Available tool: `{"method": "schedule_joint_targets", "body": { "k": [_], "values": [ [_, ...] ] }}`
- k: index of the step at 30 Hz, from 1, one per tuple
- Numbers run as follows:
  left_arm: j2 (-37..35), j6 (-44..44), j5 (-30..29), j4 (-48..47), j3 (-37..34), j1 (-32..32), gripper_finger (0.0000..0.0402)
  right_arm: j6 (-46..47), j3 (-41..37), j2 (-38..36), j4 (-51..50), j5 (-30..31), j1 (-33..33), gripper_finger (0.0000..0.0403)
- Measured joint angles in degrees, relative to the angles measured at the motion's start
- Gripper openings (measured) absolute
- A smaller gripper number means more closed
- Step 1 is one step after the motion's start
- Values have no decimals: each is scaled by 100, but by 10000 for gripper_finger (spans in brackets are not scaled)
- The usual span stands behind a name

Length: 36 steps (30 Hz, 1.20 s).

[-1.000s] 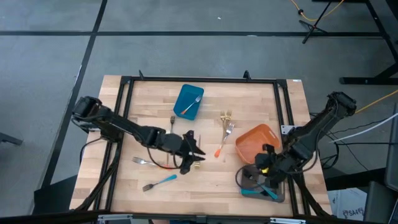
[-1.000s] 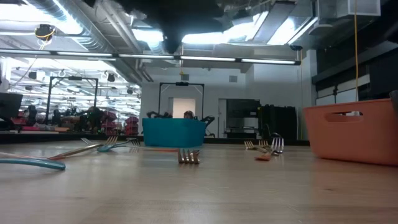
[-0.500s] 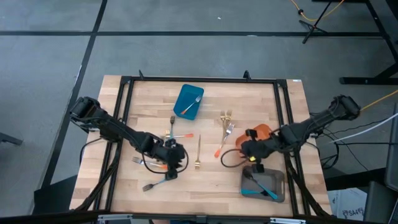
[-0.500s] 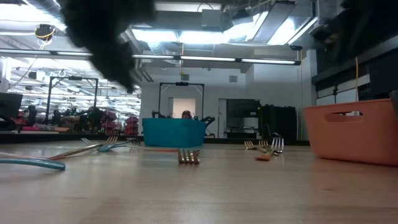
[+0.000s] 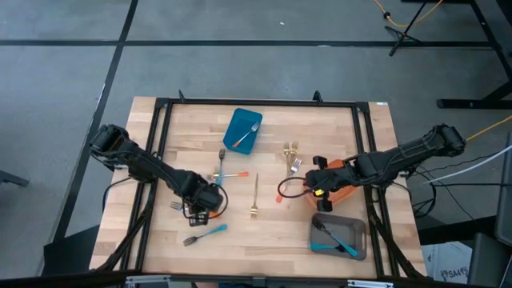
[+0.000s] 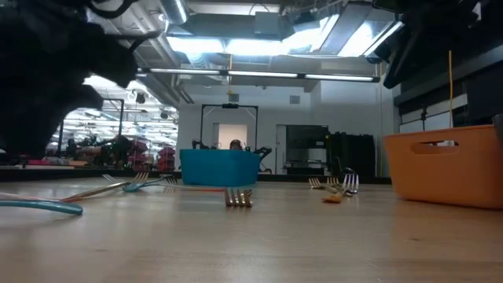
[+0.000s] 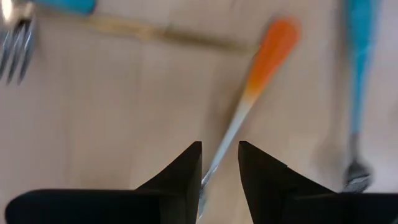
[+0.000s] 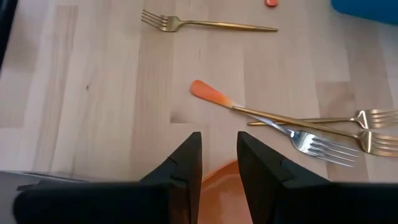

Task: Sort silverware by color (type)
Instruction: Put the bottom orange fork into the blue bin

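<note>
**A:** One fork matters here. The left gripper (image 7: 219,146) hangs low over the left-centre of the tabletop (image 5: 192,128). Its fingers stand slightly apart on either side of the metal neck of an orange-handled fork (image 7: 261,68) lying flat on the wood. Nothing is clamped yet.

**B:** So the step in hand looks like a pick. What would make it a good one?

**A:** The neck is thin and runs at a slant between the fingers, so the gripper should probably be squared to it before it closes. It should also come right down to the wood. A flat, slim fork is likely to slip out of a high pinch.

**B:** Any neighbours to worry about?

**A:** A blue-handled fork (image 7: 359,93) lies just beside it. A gold-coloured fork (image 7: 155,34) lies beyond the orange handle. A straight lift should leave both undisturbed.

**B:** And the right arm?

**A:** The right gripper (image 8: 219,138) hovers over the left rim of the orange container (image 5: 349,165) at the right of the tabletop. There is a narrow gap between its fingers and it holds nothing. Beyond it, another orange-handled fork (image 8: 214,96) lies crossed with two gold ones.

**B:** Then the picked fork presumably goes to that orange container.

**A:** Most likely. The right arm would need to give way first.
</note>
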Motion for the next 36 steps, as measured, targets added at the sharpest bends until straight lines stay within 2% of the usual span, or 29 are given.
{"method": "schedule_joint_targets", "body": {
  "k": [6, 13, 24, 31, 36],
  "values": [
    [2, 362, -2, -772, 0, -178, 98, 0, 0, 0, -15, -2, 13, 92],
    [4, 876, -6, -830, -2, -558, 98, 0, 0, 2, -16, -2, 13, 92],
    [7, 1096, -476, -438, -2, -889, 98, -1, -2, 2, -17, -4, 15, 92],
    [9, 1099, -564, -285, -47, -889, 98, 0, -2, 2, -17, -4, 15, 92],
    [9, 1091, -338, 141, -463, -887, 98, 0, -4, 2, -15, -4, 15, 92]
  ]
}}
